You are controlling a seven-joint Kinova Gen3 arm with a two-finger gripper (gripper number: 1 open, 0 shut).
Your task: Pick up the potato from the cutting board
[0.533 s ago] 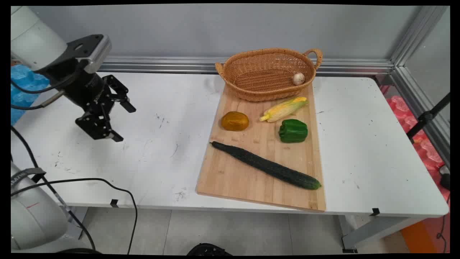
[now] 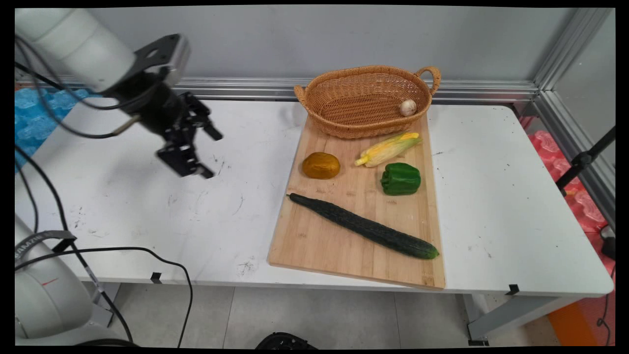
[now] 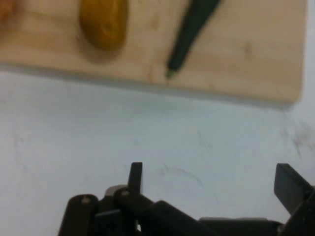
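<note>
My gripper (image 2: 211, 153) hangs open and empty above the bare left part of the white table (image 2: 147, 206), left of the wooden cutting board (image 2: 344, 236). In the hand view the gripper (image 3: 211, 179) shows its fingers wide apart with only tabletop between them. Ahead of it lie the board (image 3: 246, 49), a yellow-brown potato (image 3: 104, 22) and the tip of a long dark cucumber (image 3: 189, 34). On the board in the main view are the potato (image 2: 321, 165), the cucumber (image 2: 363, 227), a corn cob (image 2: 389, 148) and a green pepper (image 2: 401, 179).
A wicker basket (image 2: 366, 81) stands on the board's far end with a small pale mushroom (image 2: 408, 107) inside. Black cables (image 2: 123, 260) hang off the table's front left. A metal rail runs along the wall behind.
The gripper has moved right, nearer the cutting board, still open. The things on the board have not moved.
</note>
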